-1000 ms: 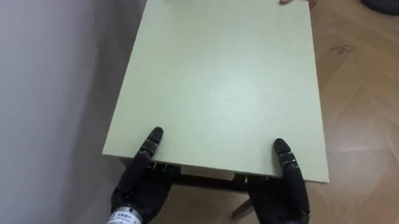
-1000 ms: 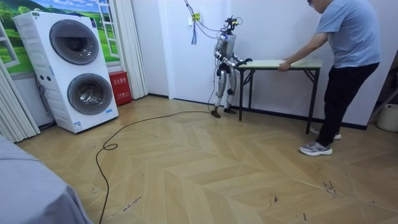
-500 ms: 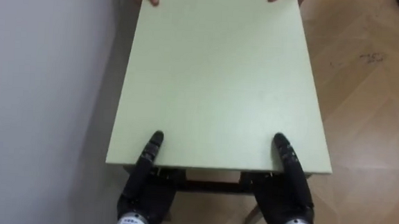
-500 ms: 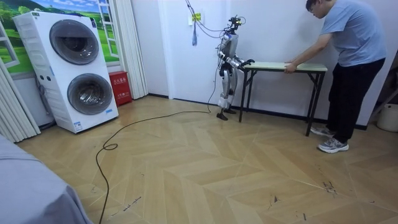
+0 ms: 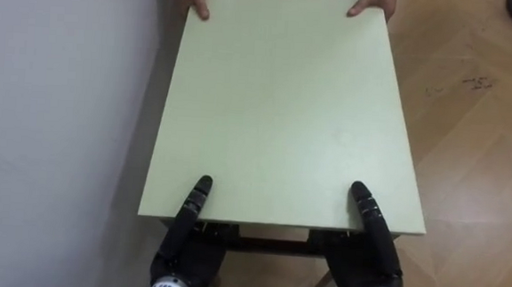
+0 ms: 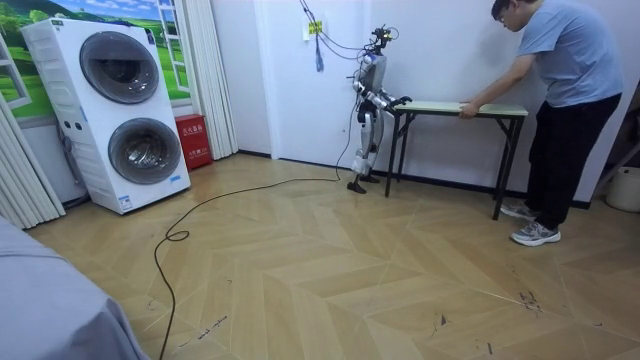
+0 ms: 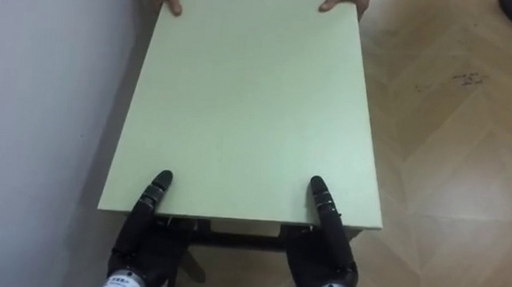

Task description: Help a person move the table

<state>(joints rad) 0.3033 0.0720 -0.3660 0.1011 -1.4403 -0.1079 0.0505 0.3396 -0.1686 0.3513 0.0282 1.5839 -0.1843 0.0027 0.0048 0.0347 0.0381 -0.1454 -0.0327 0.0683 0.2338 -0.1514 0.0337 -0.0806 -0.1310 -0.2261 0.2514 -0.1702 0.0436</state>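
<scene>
The table (image 5: 285, 110) is held at its near edge by the left hand (image 5: 183, 246) and the right hand (image 5: 372, 253), each thumb laid flat on the tabletop. Whether the fingers beneath are curled cannot be told. The long side edges are gripped by a person's hands (image 5: 371, 3). The wall (image 5: 53, 104) is just beside the table's left side, so the tabletop is best held level, steered clear of the wall, and the pace matched to the person's.

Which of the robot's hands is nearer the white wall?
Left. The left hand is at the table's near corner beside the wall; the right hand is at the other near corner, farther off.
</scene>
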